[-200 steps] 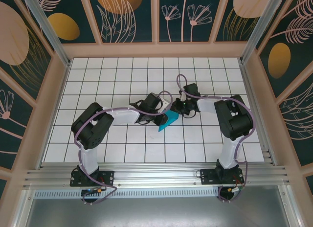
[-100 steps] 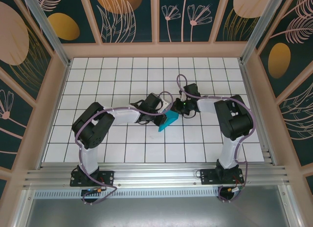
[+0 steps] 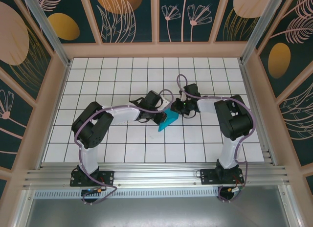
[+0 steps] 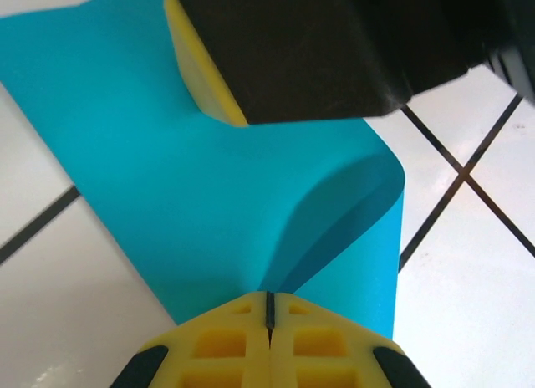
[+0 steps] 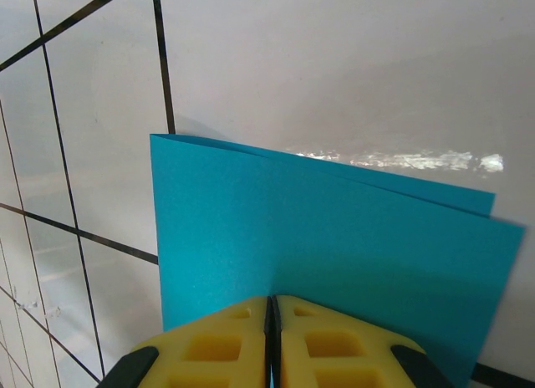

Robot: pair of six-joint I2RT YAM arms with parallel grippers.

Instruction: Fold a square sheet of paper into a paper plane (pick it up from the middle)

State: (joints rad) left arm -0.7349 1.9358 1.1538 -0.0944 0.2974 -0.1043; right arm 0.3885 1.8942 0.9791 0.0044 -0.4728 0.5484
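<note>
The square sheet of paper (image 3: 166,121) is teal, folded over on itself, and is held just above the middle of the white grid table. My left gripper (image 3: 159,115) is shut on its left edge. In the left wrist view the yellow fingertips (image 4: 242,338) pinch the paper (image 4: 192,196), which bulges into a soft curl on the right. My right gripper (image 3: 175,111) is still slightly open around the opposite edge. The right wrist view shows two offset layers of paper (image 5: 318,229) standing up from the slightly open gripper (image 5: 272,321). The paper plane is out of view.
The white grid table (image 3: 122,80) stretches all around the two grippers. Wooden walls (image 3: 46,104) and metal posts frame it. The right gripper's black body (image 4: 334,45) hangs close over the paper in the left wrist view.
My left gripper has closed onto the paper's left edge and its wrist has shifted slightly. The right gripper has stayed in place.
</note>
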